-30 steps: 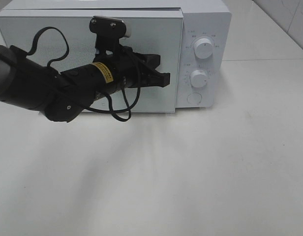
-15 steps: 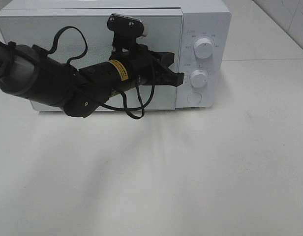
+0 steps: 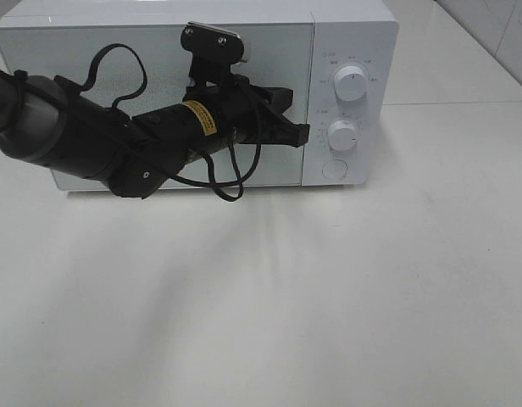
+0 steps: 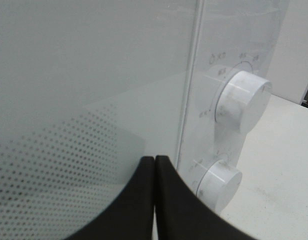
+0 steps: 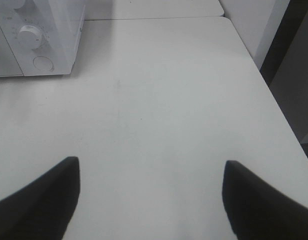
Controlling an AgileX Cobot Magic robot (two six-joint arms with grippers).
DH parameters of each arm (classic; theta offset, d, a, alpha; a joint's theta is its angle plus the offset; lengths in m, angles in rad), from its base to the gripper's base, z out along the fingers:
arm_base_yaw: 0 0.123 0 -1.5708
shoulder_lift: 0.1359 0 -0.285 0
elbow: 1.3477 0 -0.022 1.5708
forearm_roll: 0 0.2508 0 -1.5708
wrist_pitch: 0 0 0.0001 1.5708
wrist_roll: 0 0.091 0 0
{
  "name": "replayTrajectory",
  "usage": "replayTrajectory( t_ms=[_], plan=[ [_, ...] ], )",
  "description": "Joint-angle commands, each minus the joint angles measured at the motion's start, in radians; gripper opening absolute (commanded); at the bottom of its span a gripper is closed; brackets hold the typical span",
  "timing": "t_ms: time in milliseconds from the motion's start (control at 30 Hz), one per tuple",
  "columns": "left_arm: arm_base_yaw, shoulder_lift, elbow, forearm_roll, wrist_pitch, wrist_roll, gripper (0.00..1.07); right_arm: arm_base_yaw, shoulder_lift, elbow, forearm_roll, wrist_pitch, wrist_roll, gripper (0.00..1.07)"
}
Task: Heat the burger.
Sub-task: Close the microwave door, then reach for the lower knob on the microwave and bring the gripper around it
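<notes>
The burger is out of view. A white microwave (image 3: 159,51) stands at the back of the table with its frosted door flush with the front. My left gripper (image 3: 302,133) is shut with nothing in it, and its tips rest at the door's right edge, just left of the control panel. In the left wrist view the left gripper (image 4: 155,165) shows both fingers pressed together against the door. My right gripper (image 5: 151,200) is open and empty over bare table, away from the microwave (image 5: 39,30).
The control panel carries an upper knob (image 3: 352,85), a lower knob (image 3: 342,136) and a round button (image 3: 333,169). The white table (image 3: 329,297) spreads in front. Its right edge (image 5: 274,100) drops to a dark gap.
My left arm has moved right along the door front. The door, slightly ajar a second ago, now sits flush with the microwave.
</notes>
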Motion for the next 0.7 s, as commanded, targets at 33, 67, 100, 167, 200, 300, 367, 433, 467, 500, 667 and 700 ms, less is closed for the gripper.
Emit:
replayTrajectory(
  t_ms=[33,67,100,167,200,300,367,433,467,500,667,700],
  plan=[
    [0.044,0.0,-0.037,-0.093,-0.014,-0.026,0.0,-0.008,-0.027,0.001,-0.002,-0.008,-0.005,0.76],
    [0.044,0.0,-0.037,-0.093,-0.014,-0.026,0.0,-0.008,-0.027,0.001,-0.002,-0.008,-0.005,0.76],
    [0.038,-0.004,-0.037,-0.074,0.008,-0.029,0.0,-0.008,-0.027,0.001,-0.002,-0.008,-0.005,0.76],
    [0.034,-0.009,-0.037,-0.059,0.03,-0.034,0.0,-0.008,-0.027,0.001,-0.002,-0.008,-0.005,0.76],
    [0.026,-0.024,-0.037,-0.04,0.083,-0.045,0.0,-0.008,-0.027,0.001,-0.002,-0.008,-0.005,0.76],
    [0.009,-0.052,-0.035,-0.015,0.189,-0.048,0.0,-0.008,-0.027,0.001,-0.002,-0.008,-0.005,0.76],
    [-0.006,-0.075,-0.024,-0.016,0.248,-0.048,0.0,-0.008,-0.027,0.001,-0.002,-0.008,-0.005,0.76],
    [-0.016,-0.103,0.002,-0.015,0.281,-0.048,0.0,-0.006,-0.027,0.001,-0.002,-0.008,-0.005,0.76],
    [-0.024,-0.119,0.015,-0.015,0.29,-0.048,0.0,-0.006,-0.027,0.001,-0.002,-0.008,-0.005,0.76],
    [-0.024,-0.119,0.015,-0.015,0.29,-0.048,0.0,-0.006,-0.027,0.001,-0.002,-0.008,-0.005,0.76],
    [-0.06,-0.243,0.161,-0.016,0.337,-0.048,0.05,-0.006,-0.027,0.001,-0.002,-0.008,-0.005,0.76],
    [-0.06,-0.243,0.161,-0.016,0.337,-0.048,0.05,-0.006,-0.027,0.001,-0.002,-0.008,-0.005,0.76]
  ],
)
